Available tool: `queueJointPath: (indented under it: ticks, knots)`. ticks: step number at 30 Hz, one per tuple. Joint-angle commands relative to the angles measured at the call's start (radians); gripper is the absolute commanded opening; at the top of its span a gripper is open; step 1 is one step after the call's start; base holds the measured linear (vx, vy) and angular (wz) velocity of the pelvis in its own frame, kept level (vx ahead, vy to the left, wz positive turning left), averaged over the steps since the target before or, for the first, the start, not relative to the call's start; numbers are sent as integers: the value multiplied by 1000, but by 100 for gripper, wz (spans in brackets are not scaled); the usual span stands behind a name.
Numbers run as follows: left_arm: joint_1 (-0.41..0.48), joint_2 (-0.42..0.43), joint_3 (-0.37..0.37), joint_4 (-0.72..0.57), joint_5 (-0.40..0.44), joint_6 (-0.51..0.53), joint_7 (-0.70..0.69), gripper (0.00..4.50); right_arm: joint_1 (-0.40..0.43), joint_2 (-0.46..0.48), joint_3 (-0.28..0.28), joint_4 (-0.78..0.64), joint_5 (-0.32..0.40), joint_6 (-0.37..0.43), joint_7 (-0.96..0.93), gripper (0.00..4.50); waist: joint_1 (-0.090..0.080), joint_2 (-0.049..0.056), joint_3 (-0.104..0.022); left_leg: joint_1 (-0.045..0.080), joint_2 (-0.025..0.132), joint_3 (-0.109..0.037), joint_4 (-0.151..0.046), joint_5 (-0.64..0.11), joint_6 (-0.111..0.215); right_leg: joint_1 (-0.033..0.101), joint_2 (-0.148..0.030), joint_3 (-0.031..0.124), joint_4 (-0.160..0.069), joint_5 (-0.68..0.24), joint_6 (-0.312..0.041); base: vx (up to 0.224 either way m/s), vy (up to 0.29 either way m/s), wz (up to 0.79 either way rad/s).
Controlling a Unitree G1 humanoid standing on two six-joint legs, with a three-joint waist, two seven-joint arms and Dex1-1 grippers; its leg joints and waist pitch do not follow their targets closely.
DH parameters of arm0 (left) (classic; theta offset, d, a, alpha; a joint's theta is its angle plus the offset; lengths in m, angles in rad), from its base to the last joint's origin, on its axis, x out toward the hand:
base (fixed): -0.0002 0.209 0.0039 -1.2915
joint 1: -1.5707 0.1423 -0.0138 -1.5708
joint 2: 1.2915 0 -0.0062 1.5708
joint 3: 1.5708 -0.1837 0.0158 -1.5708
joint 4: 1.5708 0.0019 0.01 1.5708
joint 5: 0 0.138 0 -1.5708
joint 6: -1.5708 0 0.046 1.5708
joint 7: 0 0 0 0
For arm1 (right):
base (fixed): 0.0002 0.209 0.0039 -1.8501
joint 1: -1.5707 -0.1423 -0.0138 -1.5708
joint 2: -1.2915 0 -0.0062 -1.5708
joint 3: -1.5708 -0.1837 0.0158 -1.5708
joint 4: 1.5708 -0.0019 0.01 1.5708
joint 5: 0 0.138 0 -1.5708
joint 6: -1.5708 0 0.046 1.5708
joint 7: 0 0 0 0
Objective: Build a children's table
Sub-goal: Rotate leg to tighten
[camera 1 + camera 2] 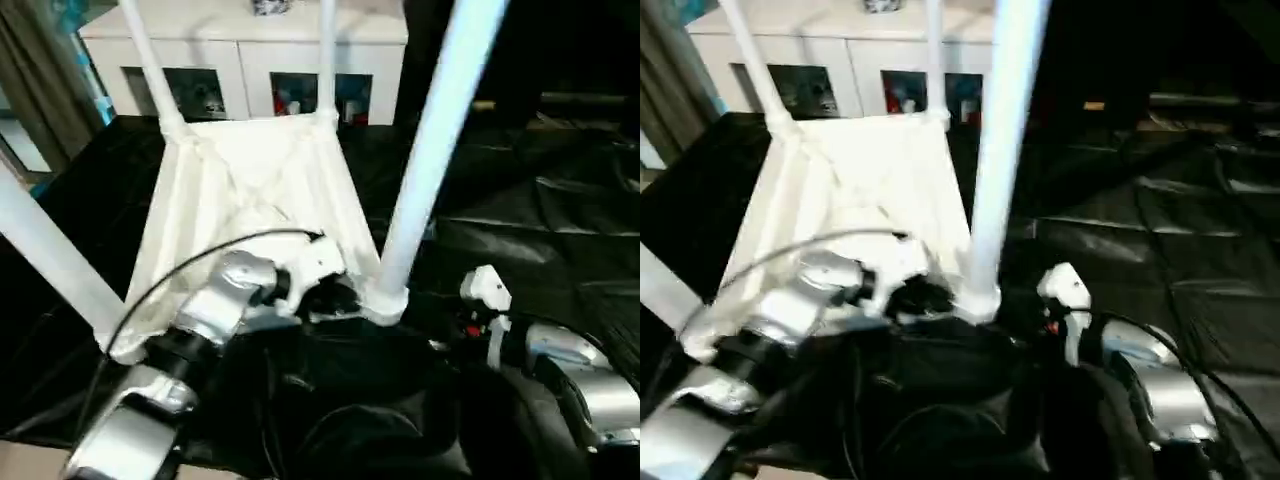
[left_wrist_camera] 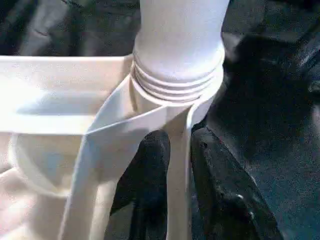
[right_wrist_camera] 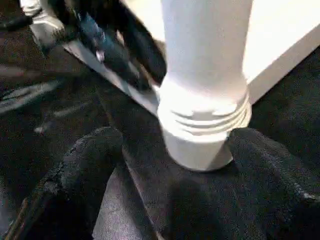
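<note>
Upside-down ribbed white table [image 1: 250, 190], tubular legs [image 1: 430, 150] — smooth

The upturned children's table [image 1: 250, 190] fills the middle, legs standing up at ten, twelve and one o'clock. The near leg [image 1: 425, 160] rises dead ahead, blocking the centre lane. Left gripper [image 2: 175, 165] straddles the rim wall at that corner socket. Open black work table [image 1: 540, 220] lies at three o'clock.

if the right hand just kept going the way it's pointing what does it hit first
Most likely the near-right table leg at its corner socket: the right hand has its open fingers either side of that socket, already close, though exact depth is unclear.
</note>
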Motion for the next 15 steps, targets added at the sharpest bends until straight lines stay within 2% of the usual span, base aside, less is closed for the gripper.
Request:
queueJointPath:
  ticks: [1,2,3,6,7,8,9,11,12,13,15]
  knots:
    - [14,16,13,-42,-15,15,-14,132,1,-7,-7,-31,10,0,9,389,5,-17,-63,10,56,-27,-68,-157,97,50,-56,29,-54,-119,-281,0,0,0]
    - [24,25,13,-50,-16,7,-16,132,4,-10,-5,-39,14,4,13,389,6,-24,-63,10,56,-26,-68,-149,104,50,-56,29,-53,-116,-281,0,0,0]
    - [25,26,13,-51,-16,6,-17,132,4,-10,-5,-40,14,4,13,389,10,-17,-64,9,56,-27,-66,-132,111,50,-57,28,-50,-111,-282,0,0,0]
    - [54,52,11,-77,-25,5,-30,132,9,-16,10,-54,19,16,32,389,10,-35,-65,6,56,-25,-63,-113,125,50,-56,29,-47,-104,-277,0,0,0]
    - [67,67,13,-87,-34,10,-45,132,4,-13,21,-59,16,20,32,389,10,-44,-68,8,57,-24,-61,-93,134,49,-56,28,-41,-95,-275,0,0,0]
    - [72,71,12,-89,-35,11,-48,132,1,-10,24,-61,15,22,30,389,10,-44,-68,8,57,-24,-61,-93,134,49,-56,28,-41,-95,-275,0,0,0]
    - [74,74,12,-89,-36,11,-50,132,0,-9,26,-62,15,23,28,389,11,-30,-67,11,59,-25,-61,-77,137,41,-54,28,-40,-84,-279,0,0,0]
    - [78,78,12,-91,-36,12,-52,132,-3,-6,28,-63,15,24,25,389,11,-33,-66,10,59,-24,-60,-86,133,41,-53,28,-39,-76,-283,0,0,0]
    - [77,90,6,-82,-35,13,-61,132,-31,7,26,-55,34,29,30,389,14,-42,-64,8,58,-24,-61,-101,130,42,-57,28,-39,-95,-283,0,0,0]
    - [75,90,6,-76,-34,10,-60,132,-36,10,25,-51,37,29,31,389,14,-38,-62,8,58,-25,-63,-122,122,39,-57,28,-43,-129,-277,0,0,0]
    - [61,91,7,-48,-29,-6,-55,132,-57,18,26,-33,34,20,29,389,13,-43,-59,8,56,-24,-63,-147,105,38,-58,30,-46,-171,-267,0,0,0]
